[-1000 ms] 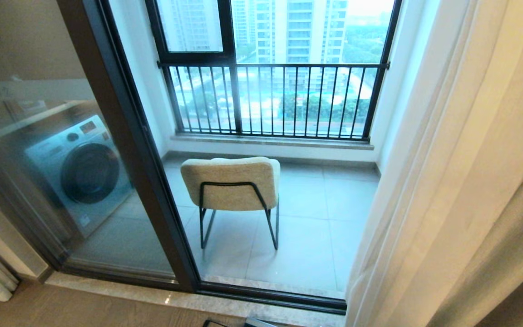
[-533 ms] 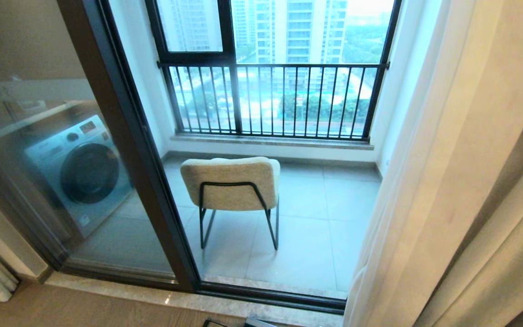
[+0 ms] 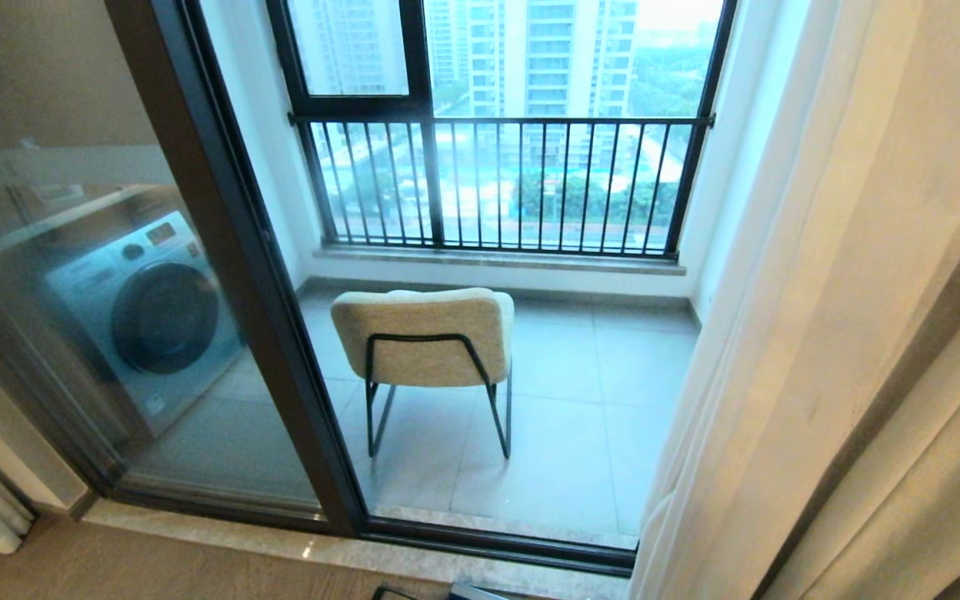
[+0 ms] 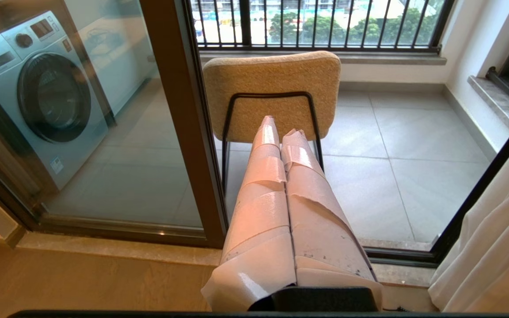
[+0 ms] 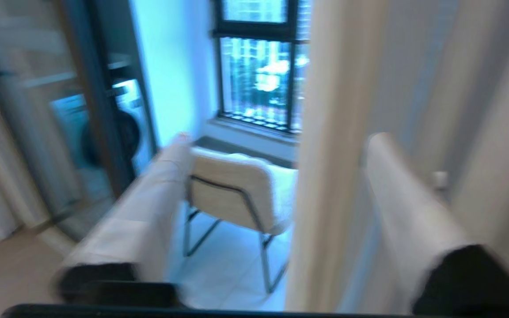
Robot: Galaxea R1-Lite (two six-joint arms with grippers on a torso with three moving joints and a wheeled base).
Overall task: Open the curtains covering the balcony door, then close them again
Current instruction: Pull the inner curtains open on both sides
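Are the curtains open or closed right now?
Open. The curtains are bunched at the right, so the chair and balcony window show.

The curtains [image 3: 847,333] hang at the right, beside the open doorway. The balcony door [image 3: 222,250] stands at the left, with a washing machine [image 3: 142,308] behind its glass. A chair [image 3: 426,350] sits on the balcony floor before the railing [image 3: 497,183].

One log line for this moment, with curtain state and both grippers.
cream-beige pleated curtains: drawn aside at right | dark-framed glass balcony door: uncovered | right gripper: jaws open, straddling curtain edge | left gripper: jaws shut, idle
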